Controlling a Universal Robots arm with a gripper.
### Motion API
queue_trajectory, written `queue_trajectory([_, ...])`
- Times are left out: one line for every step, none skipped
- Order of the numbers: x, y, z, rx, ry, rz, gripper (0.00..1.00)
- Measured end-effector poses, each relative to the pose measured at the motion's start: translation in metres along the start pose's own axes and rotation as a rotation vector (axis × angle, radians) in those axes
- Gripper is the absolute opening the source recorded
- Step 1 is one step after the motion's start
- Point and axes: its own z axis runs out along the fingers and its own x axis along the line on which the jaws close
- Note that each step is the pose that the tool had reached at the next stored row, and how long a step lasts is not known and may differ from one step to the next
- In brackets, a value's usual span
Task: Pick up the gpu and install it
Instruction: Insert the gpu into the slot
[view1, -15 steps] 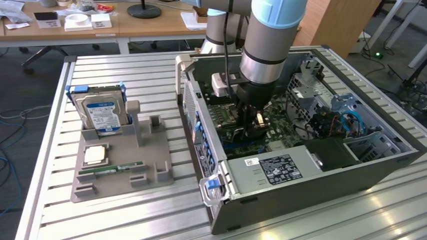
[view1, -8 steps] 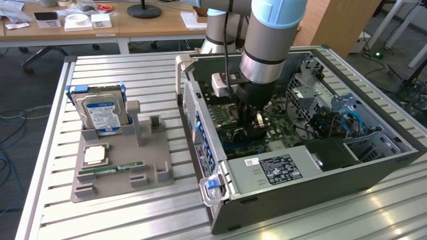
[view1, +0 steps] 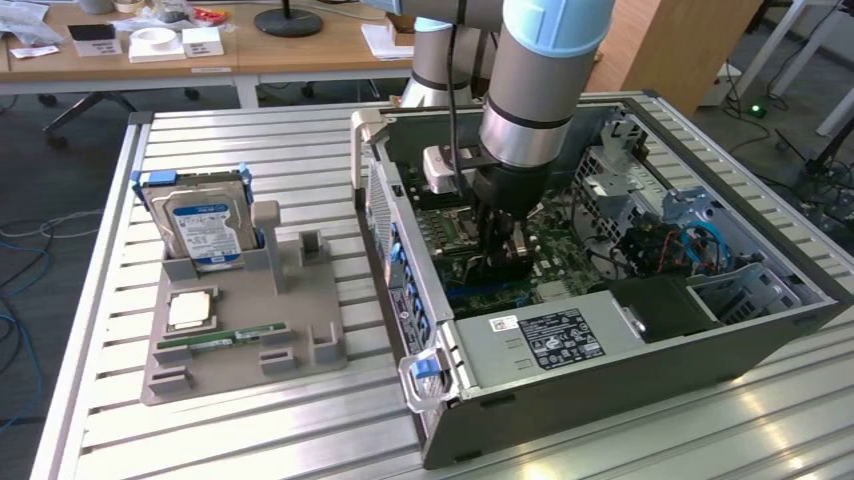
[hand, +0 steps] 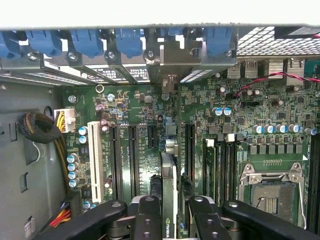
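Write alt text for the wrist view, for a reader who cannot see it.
The gripper stands over a green motherboard inside an open computer case, its fingers on either side of the gpu, which stands on edge among the black expansion slots.

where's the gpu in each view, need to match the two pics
Exterior view: the gpu stands on edge below the gripper, over the motherboard inside the open case.
Wrist view: the gpu runs edge-on between the black fingers.
Shared landmark: the empty CPU socket.
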Motion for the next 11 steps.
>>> queue_trajectory([0.0, 0.0, 0.0, 0.0, 0.0, 0.0, 0.25])
queue_trajectory([0.0, 0.0, 0.0, 0.0, 0.0, 0.0, 0.25])
queue_trajectory([0.0, 0.0, 0.0, 0.0, -0.0001, 0.0, 0.25])
queue_trajectory([0.0, 0.0, 0.0, 0.0, 0.0, 0.0, 0.25])
queue_trajectory([0.0, 0.0, 0.0001, 0.0001, -0.0002, 0.0, 0.25])
queue_trajectory([0.0005, 0.0, 0.0002, 0.0002, -0.0005, 0.0, 0.25])
queue_trajectory([0.0014, -0.0001, 0.0003, 0.0001, -0.0008, 0.0, 0.25])
queue_trajectory([0.0023, -0.0001, 0.0002, 0.0002, -0.0006, 0.0, 0.25])
queue_trajectory([0.0031, -0.0001, 0.0001, 0.0001, -0.0004, 0.0, 0.25])
queue_trajectory([0.0036, -0.0001, 0.0001, 0.0002, -0.0003, 0.0, 0.25])
queue_trajectory([0.0036, -0.0001, 0.0001, 0.0001, -0.0002, 0.0, 0.25])
